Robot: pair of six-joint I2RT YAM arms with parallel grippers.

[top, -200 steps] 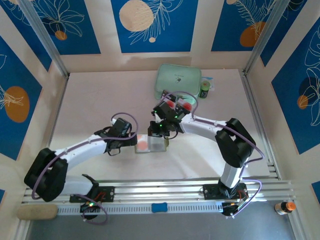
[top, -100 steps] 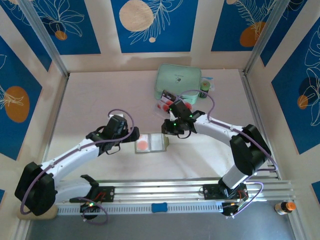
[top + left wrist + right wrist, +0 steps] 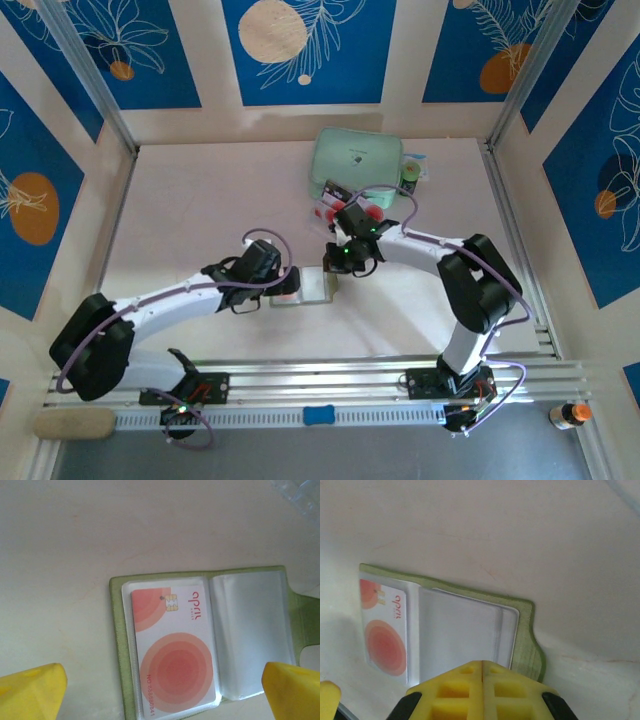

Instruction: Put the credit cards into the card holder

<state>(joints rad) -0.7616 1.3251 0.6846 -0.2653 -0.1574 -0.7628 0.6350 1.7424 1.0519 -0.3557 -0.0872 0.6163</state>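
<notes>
Now the card holder (image 3: pixel 250 630) lies opened flat on the table (image 3: pixel 75 540), one credit card (image 3: pixel 175 650) face up on one of its two inner pockets, the left gripper (image 3: pixel 161 692) spread wide above it, and the right gripper (image 3: pixel 482 682) pinched fully together over the other pocket's edge.

We count one card holder (image 3: pixel 247 635) with one credit card (image 3: pixel 175 655) in it, between the left jaws, and one mint-green case (image 3: pixel 357 160), well apart from both jaws.
</notes>
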